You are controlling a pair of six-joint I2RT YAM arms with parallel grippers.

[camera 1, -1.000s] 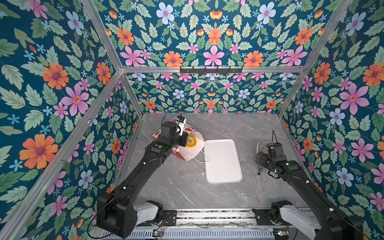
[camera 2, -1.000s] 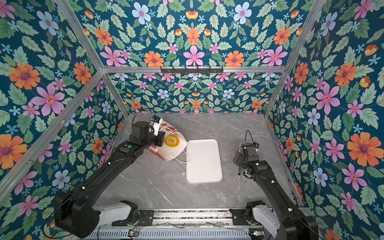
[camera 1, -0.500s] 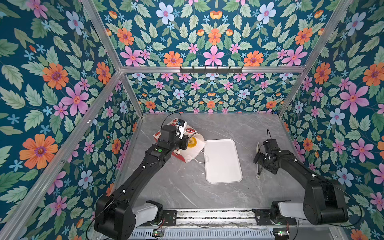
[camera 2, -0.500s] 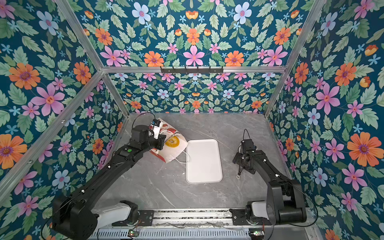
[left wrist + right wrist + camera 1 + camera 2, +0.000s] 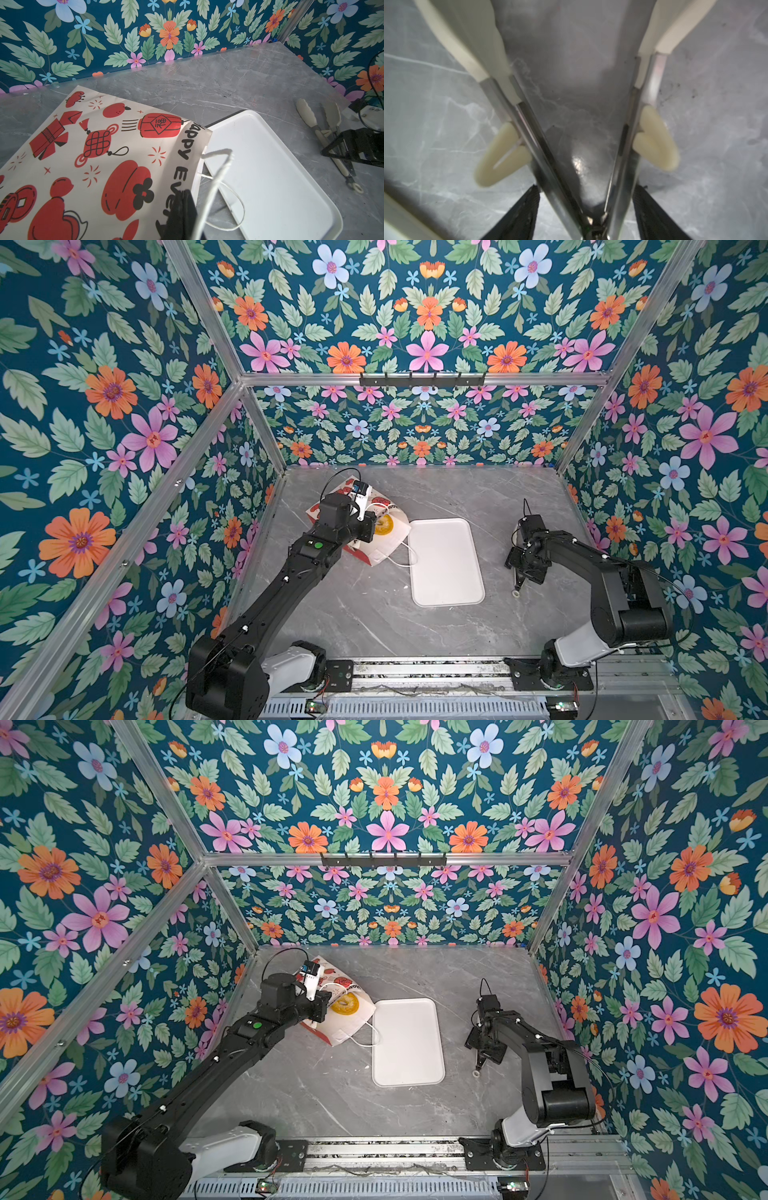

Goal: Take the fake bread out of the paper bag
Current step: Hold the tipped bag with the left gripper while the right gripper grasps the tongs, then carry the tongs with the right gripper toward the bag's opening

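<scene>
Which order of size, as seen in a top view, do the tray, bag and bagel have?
1 and 2, not ranked: tray and bag. They look close, and the left arm hides part of the bag.
3: bagel, clearly smallest.

Booth walls [image 5: 424, 302] papered in deep teal, thick with orange, pink and pale blue flowers and green leaves. Aluminium bars [image 5: 291, 378] frame the corners. A black hook rail [image 5: 422, 380] crosses the back. Grey veined marble tabletop [image 5: 365, 614], evenly lit.
</scene>
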